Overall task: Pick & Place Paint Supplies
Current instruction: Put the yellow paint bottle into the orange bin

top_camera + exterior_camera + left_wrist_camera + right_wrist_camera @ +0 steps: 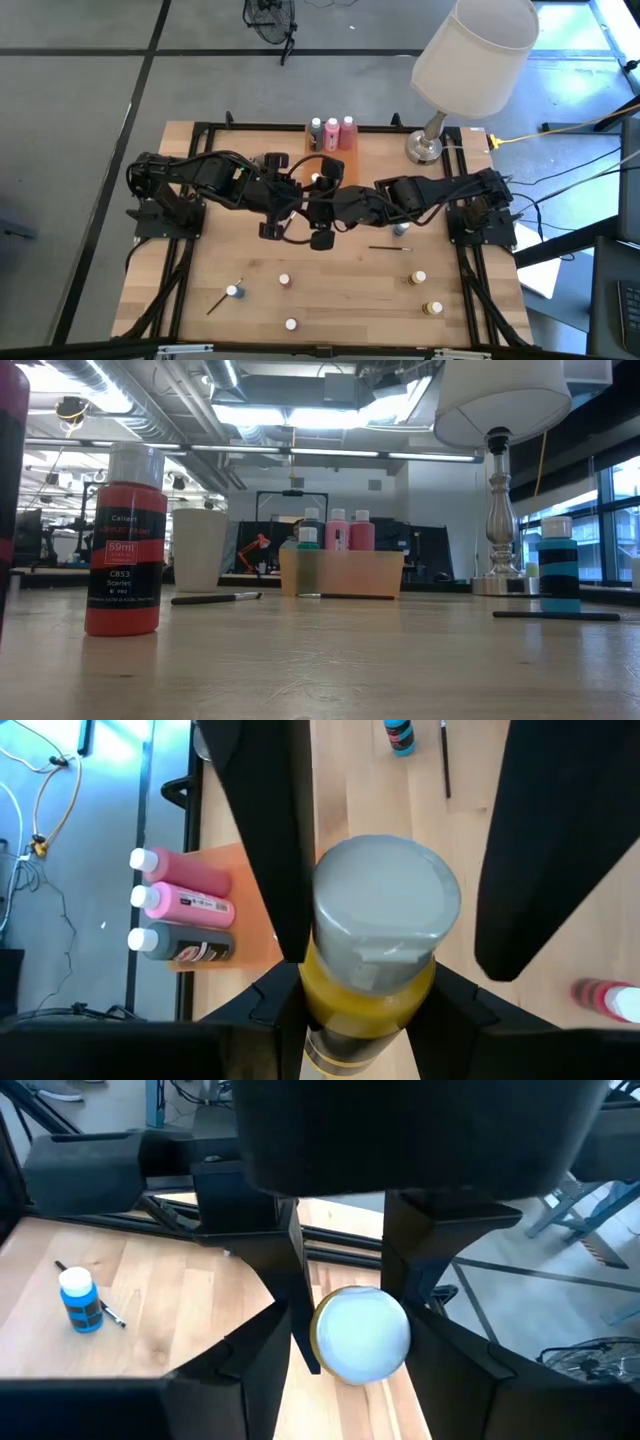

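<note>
Left wrist view, left gripper (390,935) jaws clamped on yellow paint pot (375,950), right gripper (345,1325) jaws flanking it — contact unclear

Bright ceiling strip lights (290,410) glare in the low view — near red bottle (124,540) slightly soft.

Grey floor (80,100) around the wood table (330,300). Table lamp (470,60) with white shade at upper right of the high view. Low view: exposed ceiling ducts (150,400), bright ceiling lights (290,415), windows (615,520) at right.
</note>
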`<state>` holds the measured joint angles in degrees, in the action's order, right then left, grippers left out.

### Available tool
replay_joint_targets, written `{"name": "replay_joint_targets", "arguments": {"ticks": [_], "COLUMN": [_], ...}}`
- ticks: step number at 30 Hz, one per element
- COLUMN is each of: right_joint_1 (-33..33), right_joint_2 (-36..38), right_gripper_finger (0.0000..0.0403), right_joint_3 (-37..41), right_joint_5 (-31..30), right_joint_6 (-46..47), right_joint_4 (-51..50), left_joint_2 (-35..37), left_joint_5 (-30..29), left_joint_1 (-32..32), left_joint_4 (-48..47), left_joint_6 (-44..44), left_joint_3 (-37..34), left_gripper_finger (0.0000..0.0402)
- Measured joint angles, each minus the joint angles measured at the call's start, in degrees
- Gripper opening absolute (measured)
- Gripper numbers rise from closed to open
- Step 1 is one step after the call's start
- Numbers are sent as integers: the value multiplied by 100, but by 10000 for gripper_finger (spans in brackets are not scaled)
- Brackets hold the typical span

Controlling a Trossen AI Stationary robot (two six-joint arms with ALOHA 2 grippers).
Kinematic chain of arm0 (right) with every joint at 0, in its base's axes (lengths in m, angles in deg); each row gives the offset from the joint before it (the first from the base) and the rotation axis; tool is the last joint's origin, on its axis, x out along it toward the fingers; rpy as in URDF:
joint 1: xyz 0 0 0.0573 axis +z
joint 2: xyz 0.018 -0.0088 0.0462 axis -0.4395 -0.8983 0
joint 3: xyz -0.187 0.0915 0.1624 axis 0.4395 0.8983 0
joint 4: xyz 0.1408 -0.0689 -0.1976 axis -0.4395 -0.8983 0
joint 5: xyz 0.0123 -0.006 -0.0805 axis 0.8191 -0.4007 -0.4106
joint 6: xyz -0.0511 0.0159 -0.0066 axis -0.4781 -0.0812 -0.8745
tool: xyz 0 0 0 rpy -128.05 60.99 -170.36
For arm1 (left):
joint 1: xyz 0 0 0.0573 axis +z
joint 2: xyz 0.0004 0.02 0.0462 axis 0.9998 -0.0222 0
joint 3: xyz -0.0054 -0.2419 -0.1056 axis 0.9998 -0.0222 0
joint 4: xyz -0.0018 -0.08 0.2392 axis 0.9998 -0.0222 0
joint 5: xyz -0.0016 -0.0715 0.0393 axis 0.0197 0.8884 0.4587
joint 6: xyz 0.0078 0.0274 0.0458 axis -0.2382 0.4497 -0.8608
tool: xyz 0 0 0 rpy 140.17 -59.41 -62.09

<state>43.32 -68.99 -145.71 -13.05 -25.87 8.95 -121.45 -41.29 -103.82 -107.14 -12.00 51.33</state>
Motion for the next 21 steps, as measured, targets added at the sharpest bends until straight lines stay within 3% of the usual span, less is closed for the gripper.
{"name": "replay_joint_targets", "arguments": {"ticks": [21], "right_joint_1": [-153], "right_joint_2": [2], "right_gripper_finger": [174], "right_joint_3": [0], "right_joint_5": [158], "right_joint_6": [77], "right_joint_4": [-55], "left_joint_2": [0], "left_joint_5": [-54], "left_joint_1": [2], "left_joint_4": [-3], "left_joint_6": [0], "left_joint_3": [0], "left_gripper_finger": [130]}}
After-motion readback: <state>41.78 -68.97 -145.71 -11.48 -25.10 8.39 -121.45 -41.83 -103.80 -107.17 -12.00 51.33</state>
